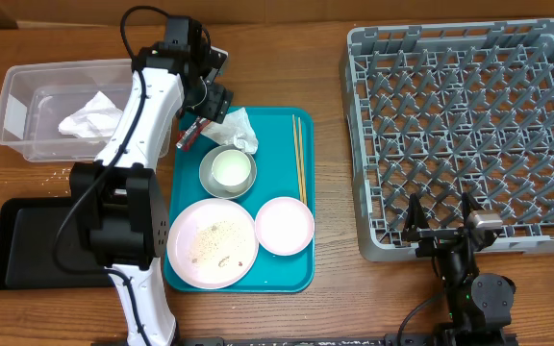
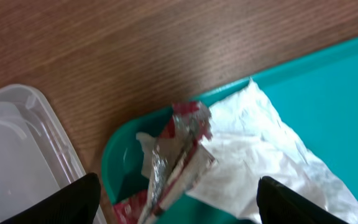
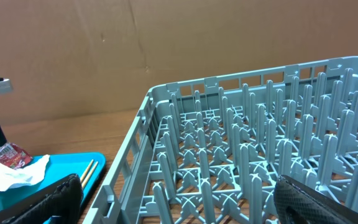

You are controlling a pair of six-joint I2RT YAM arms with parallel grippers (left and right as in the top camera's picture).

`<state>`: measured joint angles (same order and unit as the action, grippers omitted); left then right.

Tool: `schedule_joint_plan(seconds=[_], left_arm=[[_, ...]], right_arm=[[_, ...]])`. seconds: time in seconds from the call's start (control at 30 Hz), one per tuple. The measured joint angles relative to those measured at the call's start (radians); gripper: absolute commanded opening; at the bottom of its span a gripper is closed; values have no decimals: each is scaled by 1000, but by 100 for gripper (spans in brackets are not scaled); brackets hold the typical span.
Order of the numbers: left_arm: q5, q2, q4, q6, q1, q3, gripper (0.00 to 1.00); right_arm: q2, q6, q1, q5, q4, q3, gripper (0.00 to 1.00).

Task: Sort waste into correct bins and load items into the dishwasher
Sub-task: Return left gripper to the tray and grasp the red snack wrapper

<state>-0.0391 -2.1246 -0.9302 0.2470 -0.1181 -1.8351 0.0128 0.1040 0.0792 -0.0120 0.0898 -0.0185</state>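
My left gripper (image 2: 179, 205) hangs open over the back left corner of the teal tray (image 1: 277, 130), its fingers either side of the red-and-white snack wrapper (image 2: 179, 155) without touching it. A crumpled white napkin (image 2: 260, 155) lies right beside the wrapper. Another napkin (image 1: 89, 120) sits in the clear tub (image 1: 17, 96). On the teal tray are a bowl (image 1: 205, 173), a large plate (image 1: 183, 252) with rice crumbs (image 1: 214, 240), a small plate (image 1: 284, 226) and chopsticks (image 1: 299, 159). The grey dish rack (image 1: 469, 135) holds nothing. My right gripper (image 1: 442, 226) is open at its front edge.
The black tray (image 1: 22, 240) lies at the front left, next to the left arm's base. The tub's rim (image 2: 17, 155) is close to my left finger. A cardboard wall stands behind the table. A few crumbs lie on the wood beside the tub.
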Motion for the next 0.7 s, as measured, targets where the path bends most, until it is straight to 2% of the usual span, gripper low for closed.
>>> schedule_joint_plan(seconds=[0.1,0.6,0.7], left_arm=[[4,0,48,0,0,23,79],[7,-39,63,-1,0,34,69],[10,-55,66,-5,0,38,64]], right_arm=[[0,0,0,0,0,0,100],[0,0,0,0,0,0,100],[0,0,0,0,0,0,100]])
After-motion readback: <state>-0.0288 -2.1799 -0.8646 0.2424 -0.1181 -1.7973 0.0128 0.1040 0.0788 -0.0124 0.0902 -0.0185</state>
